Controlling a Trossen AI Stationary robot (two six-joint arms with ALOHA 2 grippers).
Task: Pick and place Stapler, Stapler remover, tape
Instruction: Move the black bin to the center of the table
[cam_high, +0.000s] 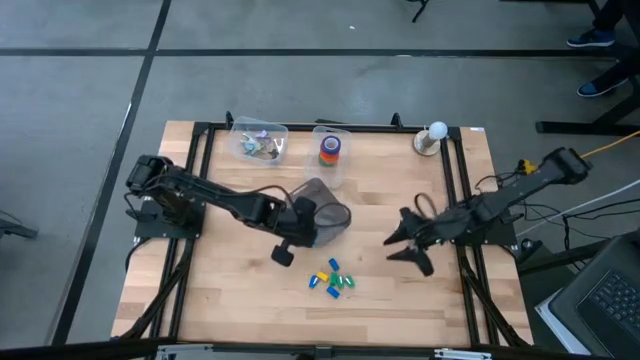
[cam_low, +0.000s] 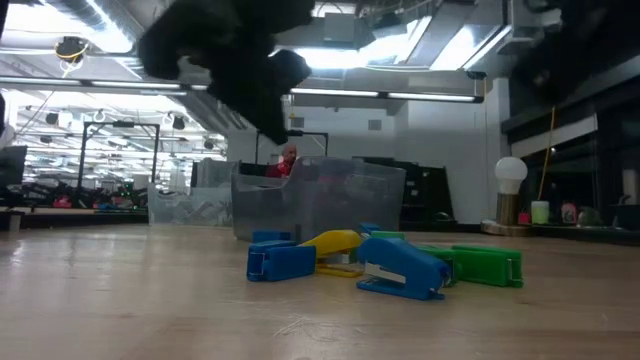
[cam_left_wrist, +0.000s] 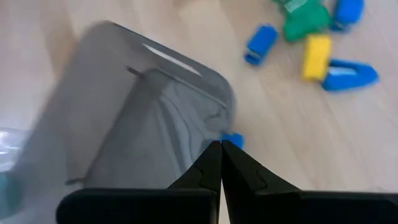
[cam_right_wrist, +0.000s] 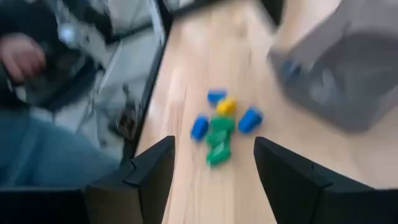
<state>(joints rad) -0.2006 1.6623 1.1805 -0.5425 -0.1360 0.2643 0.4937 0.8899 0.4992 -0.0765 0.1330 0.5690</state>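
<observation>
Small blue, yellow and green staplers and stapler removers (cam_high: 333, 281) lie in a loose pile on the wood near the table's front middle, also in the low view (cam_low: 400, 268). The tape (cam_high: 330, 150), a stack of coloured rolls, stands in a clear tub at the back. A clear grey bin (cam_high: 328, 215) sits mid-table. My left gripper (cam_high: 305, 232) is shut at the bin's near left side; a small blue piece (cam_left_wrist: 234, 140) shows at its tips (cam_left_wrist: 221, 149). My right gripper (cam_high: 400, 248) hangs open to the pile's right, with the pile ahead of it (cam_right_wrist: 213, 142). My left gripper's shut fingertips stand right at the small blue piece beside the bin's rim (cam_left_wrist: 217, 93). I cannot tell whether they touch it or the bin.
A clear tub of mixed small things (cam_high: 258, 142) and a white ball on a stand (cam_high: 433, 135) sit at the table's back. Black frame rails (cam_high: 455, 190) run along both sides. A person's hand (cam_right_wrist: 22, 56) shows beyond the table edge. Bare wood lies around the pile.
</observation>
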